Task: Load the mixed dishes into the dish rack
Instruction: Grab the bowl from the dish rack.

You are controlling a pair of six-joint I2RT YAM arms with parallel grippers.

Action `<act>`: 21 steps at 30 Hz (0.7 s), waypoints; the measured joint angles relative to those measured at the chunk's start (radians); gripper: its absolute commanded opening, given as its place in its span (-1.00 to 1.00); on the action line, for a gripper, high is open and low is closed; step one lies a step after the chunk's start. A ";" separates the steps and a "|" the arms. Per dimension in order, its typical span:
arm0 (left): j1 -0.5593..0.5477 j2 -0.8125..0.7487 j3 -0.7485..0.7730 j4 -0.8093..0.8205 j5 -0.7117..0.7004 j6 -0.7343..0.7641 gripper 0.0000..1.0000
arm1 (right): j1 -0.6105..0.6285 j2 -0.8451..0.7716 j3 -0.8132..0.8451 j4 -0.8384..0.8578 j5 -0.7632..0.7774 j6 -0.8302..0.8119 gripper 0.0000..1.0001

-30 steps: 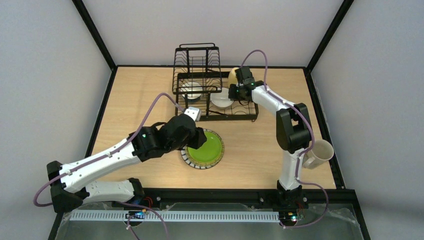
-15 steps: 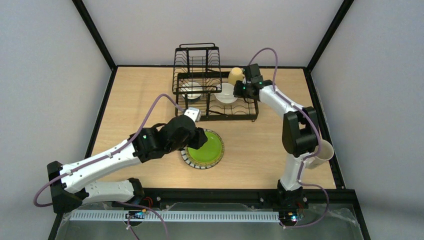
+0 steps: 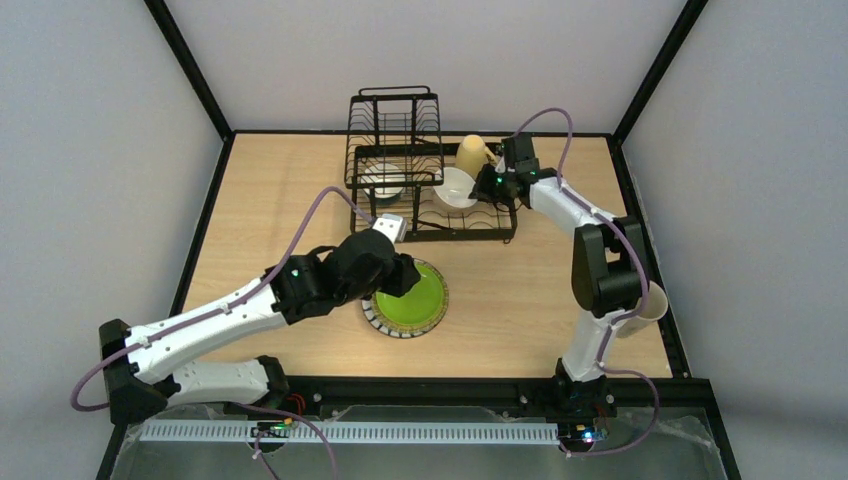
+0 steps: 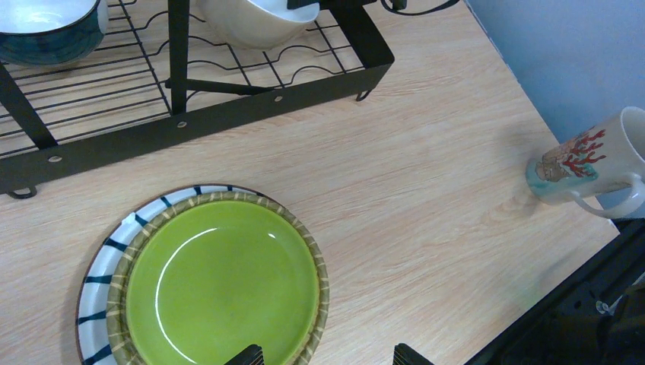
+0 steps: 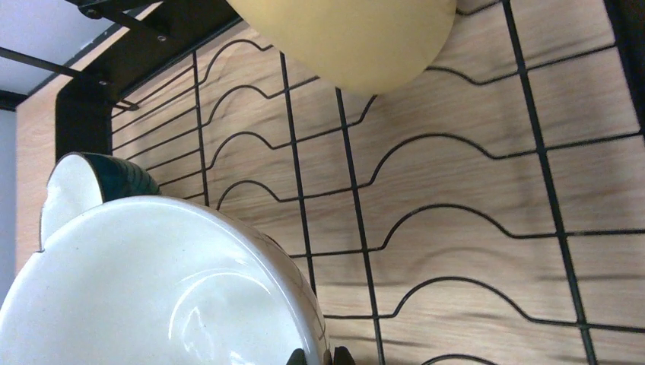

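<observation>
Right hand (image 5: 318,356) pinched the white bowl (image 5: 167,296) by its rim; it looked hard, slippery, breakable. Left hand (image 4: 327,354) stood wide.

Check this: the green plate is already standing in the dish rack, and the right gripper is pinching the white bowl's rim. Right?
Not quite. The green plate lies flat on the table in front of the dish rack, not in it; the top external view shows this. The right gripper is indeed pinching the white bowl by its rim.

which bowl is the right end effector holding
The white bowl, pinched at its rim; the blue-outside bowl sits apart on the rack, untouched.
</observation>
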 measured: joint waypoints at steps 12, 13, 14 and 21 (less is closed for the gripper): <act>0.000 0.012 0.000 0.017 0.009 0.003 0.98 | -0.006 -0.011 -0.047 0.082 -0.127 0.165 -1.00; 0.000 0.012 0.000 0.017 0.008 0.003 0.98 | -0.006 -0.011 -0.051 0.098 -0.145 0.192 -1.00; 0.000 0.012 0.000 0.017 0.009 0.003 0.98 | -0.006 -0.011 -0.051 0.100 -0.148 0.196 -1.00; 0.000 0.012 0.000 0.017 0.012 0.003 0.98 | -0.006 -0.010 -0.080 0.157 -0.199 0.307 -1.00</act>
